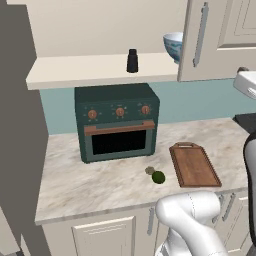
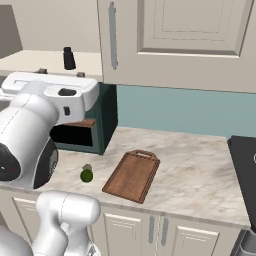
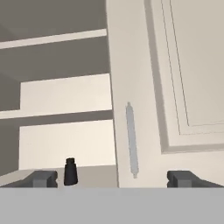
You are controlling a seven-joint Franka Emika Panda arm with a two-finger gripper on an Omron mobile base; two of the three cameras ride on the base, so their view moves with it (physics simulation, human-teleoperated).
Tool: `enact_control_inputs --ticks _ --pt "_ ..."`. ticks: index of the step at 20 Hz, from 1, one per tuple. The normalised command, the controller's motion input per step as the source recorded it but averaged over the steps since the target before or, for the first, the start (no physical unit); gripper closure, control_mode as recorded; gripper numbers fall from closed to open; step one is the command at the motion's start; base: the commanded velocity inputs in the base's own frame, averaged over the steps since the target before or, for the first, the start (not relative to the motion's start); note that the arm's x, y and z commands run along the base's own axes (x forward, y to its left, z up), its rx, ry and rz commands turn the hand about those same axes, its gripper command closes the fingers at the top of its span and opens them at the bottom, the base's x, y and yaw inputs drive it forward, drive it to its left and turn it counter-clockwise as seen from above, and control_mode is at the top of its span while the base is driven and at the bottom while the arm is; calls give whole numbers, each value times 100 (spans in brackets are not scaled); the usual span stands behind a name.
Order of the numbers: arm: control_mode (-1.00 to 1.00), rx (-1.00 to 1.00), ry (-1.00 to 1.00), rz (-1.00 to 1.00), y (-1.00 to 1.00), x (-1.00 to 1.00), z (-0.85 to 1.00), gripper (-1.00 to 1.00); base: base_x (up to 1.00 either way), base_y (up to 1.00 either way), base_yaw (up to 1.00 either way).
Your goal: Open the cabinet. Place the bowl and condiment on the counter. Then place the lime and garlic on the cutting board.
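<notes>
The cabinet's (image 1: 220,35) left side stands open and its right door (image 3: 175,87) with the long grey handle (image 3: 131,140) is shut. On the bottom shelf stands the black condiment (image 1: 132,61), with the blue-patterned bowl (image 1: 173,45) to its right, half hidden behind the shut door. My gripper (image 3: 113,179) is open and empty, raised in front of the shelf and facing the door's edge; the condiment (image 3: 70,172) is just inside my left fingertip (image 3: 43,178). The lime (image 1: 158,177) and garlic (image 1: 149,170) lie together on the counter (image 1: 100,185), left of the cutting board (image 1: 194,164).
A dark green toaster oven (image 1: 117,122) stands at the back of the counter under the shelf. A tall side wall (image 1: 20,125) rises as a grey panel at the left. A dark appliance (image 2: 245,165) sits at the counter's right end.
</notes>
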Motion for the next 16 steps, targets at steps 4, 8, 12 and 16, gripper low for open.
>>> enact_control_inputs --ticks 4,8,12,16 --pt "-100 -7 -9 0 -17 18 0 -100 0 0 0" --pt "-100 -13 -2 0 0 31 0 -100 0 0 0" --pt "-100 -14 5 -1 0 42 0 -100 0 0 0" --pt "-100 -7 17 -1 0 39 0 -100 0 0 0"
